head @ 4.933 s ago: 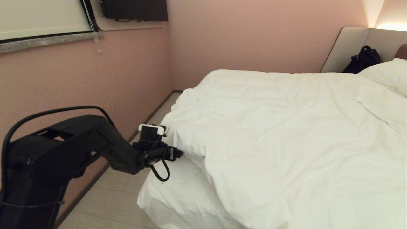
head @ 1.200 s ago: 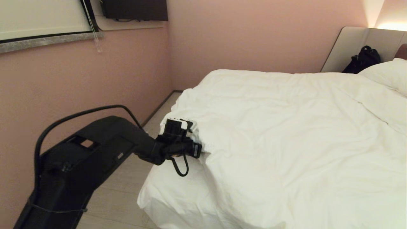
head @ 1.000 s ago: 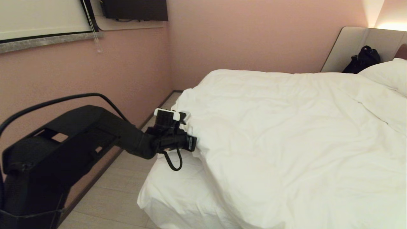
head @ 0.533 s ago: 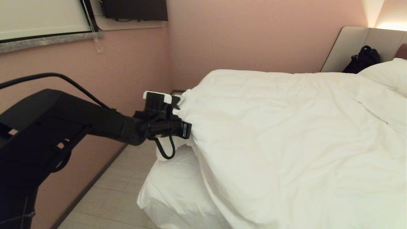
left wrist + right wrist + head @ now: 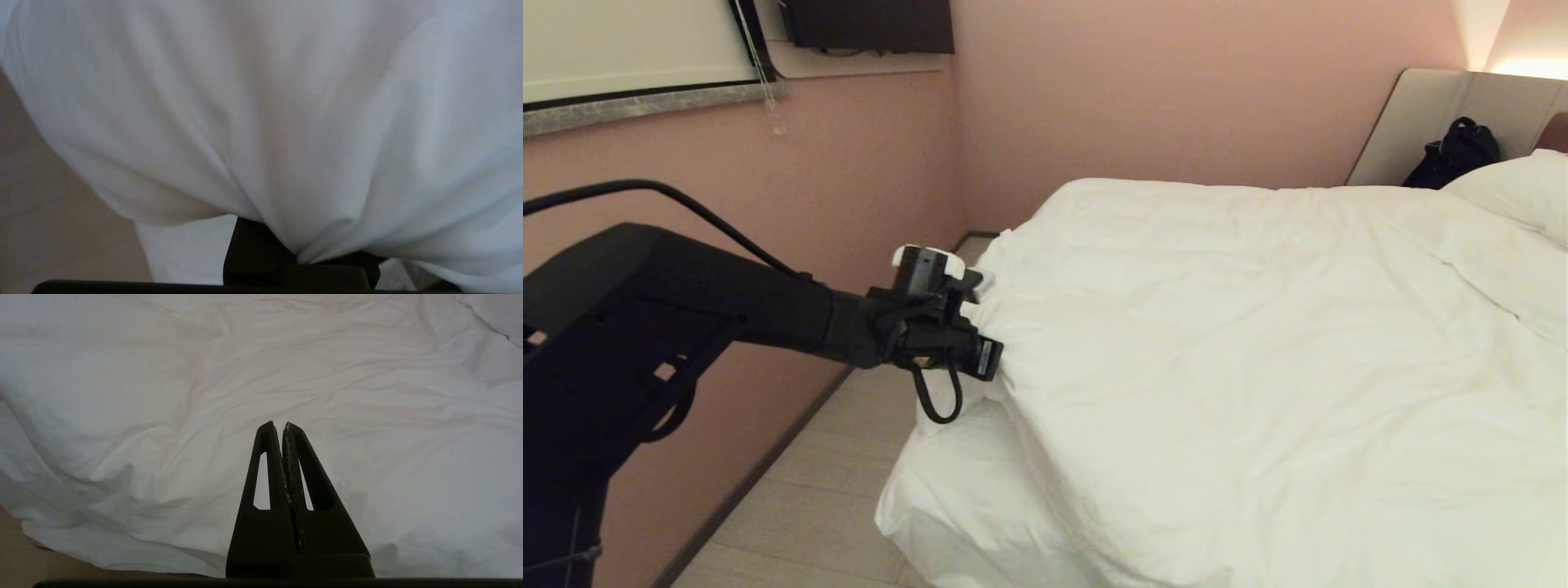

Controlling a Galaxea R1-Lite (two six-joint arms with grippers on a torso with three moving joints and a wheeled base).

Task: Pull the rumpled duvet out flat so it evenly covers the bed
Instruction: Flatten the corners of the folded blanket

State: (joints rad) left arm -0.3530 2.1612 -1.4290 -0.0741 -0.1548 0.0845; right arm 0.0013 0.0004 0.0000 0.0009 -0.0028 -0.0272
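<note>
head view first: your left gripper [image 5: 990, 365] is at the duvet's [image 5: 1258, 327] near-left corner, over the foot end of the bed [image 5: 964, 498], and it is clamped on a fold of that duvet. you can see the white fabric bunched right where the black fingers end. the left arm reaches in level from the left edge, above the pale floor [image 5: 800, 506] that runs between the bed and the pink wall [image 5: 849, 188].

on the left wrist view the duvet [image 5: 261, 114] fills nearly everything, hanging in soft folds that all gather down to a pinch at the gripper [image 5: 296, 261]. the jaws are pressed together with the cloth caught between them, and only their dark bases show under the fabric.

the duvet lies across most of the bed, wrinkled, its left edge lifted off the sheet where you hold it. below the held corner a patch of sheet at the bed's foot corner is bare. far up the bed from the duvet's held corner a pillow [image 5: 1519, 192] sits by the headboard [image 5: 1429, 122], with a black bag [image 5: 1454, 155] leaning against the headboard beside it.

your right gripper [image 5: 281, 425] shows only in the right wrist view: both fingers [image 5: 265, 473] pressed together, holding nothing, above the duvet [image 5: 163, 396].
</note>
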